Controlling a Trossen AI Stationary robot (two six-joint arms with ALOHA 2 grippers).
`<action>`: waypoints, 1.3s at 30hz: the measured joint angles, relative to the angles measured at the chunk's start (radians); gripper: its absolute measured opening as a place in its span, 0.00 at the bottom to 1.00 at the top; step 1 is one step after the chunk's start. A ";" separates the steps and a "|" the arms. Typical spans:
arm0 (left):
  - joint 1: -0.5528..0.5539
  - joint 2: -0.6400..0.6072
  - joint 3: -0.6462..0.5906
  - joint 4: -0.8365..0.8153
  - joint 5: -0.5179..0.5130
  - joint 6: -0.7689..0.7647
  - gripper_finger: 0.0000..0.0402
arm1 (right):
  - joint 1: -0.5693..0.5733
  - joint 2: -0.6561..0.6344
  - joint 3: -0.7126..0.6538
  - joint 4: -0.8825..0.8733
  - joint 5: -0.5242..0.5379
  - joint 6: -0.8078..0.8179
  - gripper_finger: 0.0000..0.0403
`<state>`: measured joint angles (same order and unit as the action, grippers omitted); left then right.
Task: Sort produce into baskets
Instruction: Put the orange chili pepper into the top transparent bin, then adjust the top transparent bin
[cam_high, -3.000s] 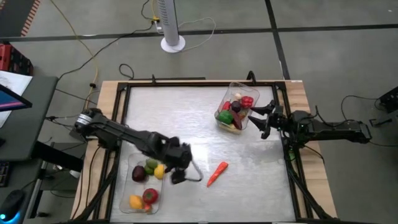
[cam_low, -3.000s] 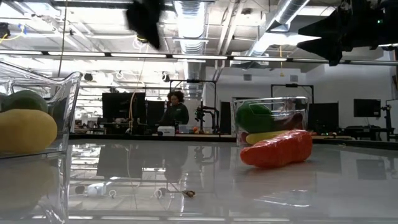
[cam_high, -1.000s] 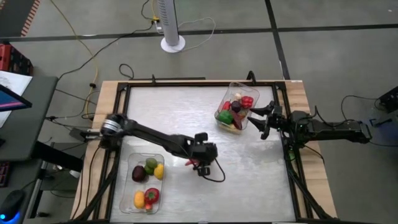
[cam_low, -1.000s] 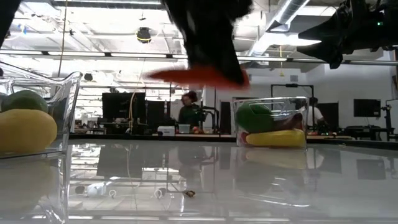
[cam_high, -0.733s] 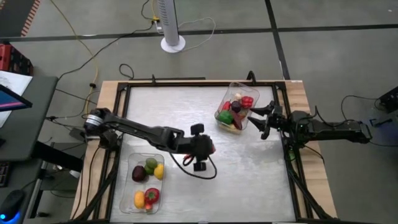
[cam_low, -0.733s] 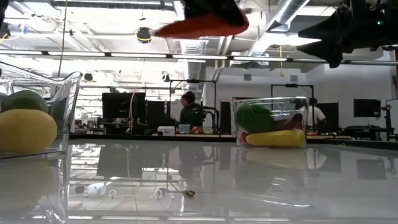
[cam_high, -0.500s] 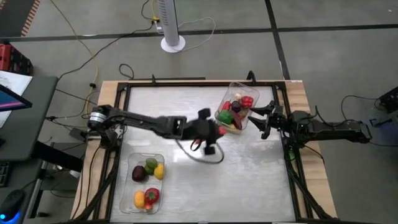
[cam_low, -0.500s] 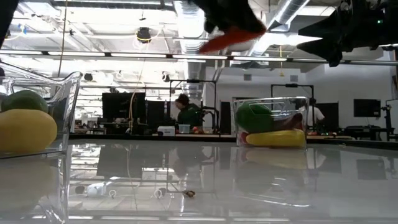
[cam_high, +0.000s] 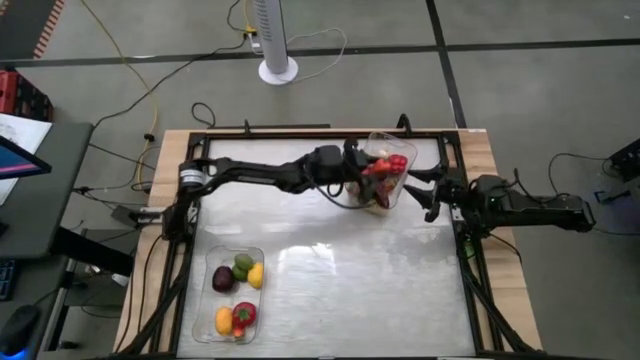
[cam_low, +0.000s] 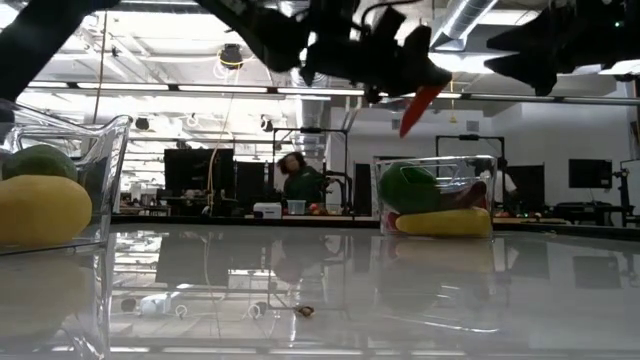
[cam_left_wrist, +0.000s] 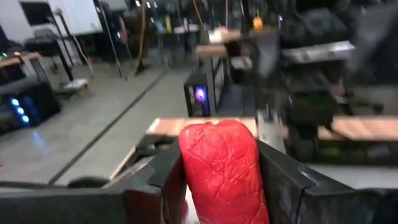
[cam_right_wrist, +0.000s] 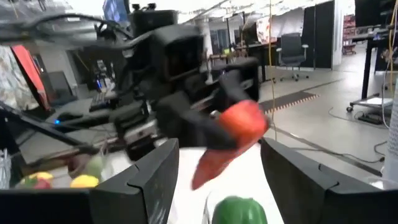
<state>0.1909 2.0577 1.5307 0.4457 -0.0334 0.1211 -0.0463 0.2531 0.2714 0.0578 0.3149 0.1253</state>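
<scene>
Left gripper (cam_high: 362, 170) carried the orange-red carrot (cam_low: 417, 108) above the far basket (cam_high: 397, 196).

The left arm stretched across the table, its fingers (cam_left_wrist: 283, 177) clamped on the carrot, which hung tip-down in the air over the clear basket of red, green, yellow and dark purple pieces near the table's far right corner. The right gripper (cam_high: 425, 188) waited just beside that basket, its 2 fingers (cam_right_wrist: 301, 174) spread wide apart and holding nothing. The near basket (cam_high: 208, 263) held several pieces by the left front edge.
</scene>
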 joint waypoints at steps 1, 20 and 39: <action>0.011 0.015 0.000 0.043 0.007 -0.012 0.36 | 0.000 0.000 0.000 -0.009 0.000 0.000 0.63; 0.061 0.090 0.001 0.156 0.150 -0.106 0.40 | -0.001 0.000 -0.001 0.029 0.030 -0.048 0.63; 0.058 -0.034 0.000 0.023 0.178 0.046 0.71 | 0.001 -0.001 -0.001 0.028 0.029 -0.047 0.63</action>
<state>0.2493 2.0236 1.5311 0.4685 0.1446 0.1668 -0.0457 0.2523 0.2703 0.0860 0.3443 0.0780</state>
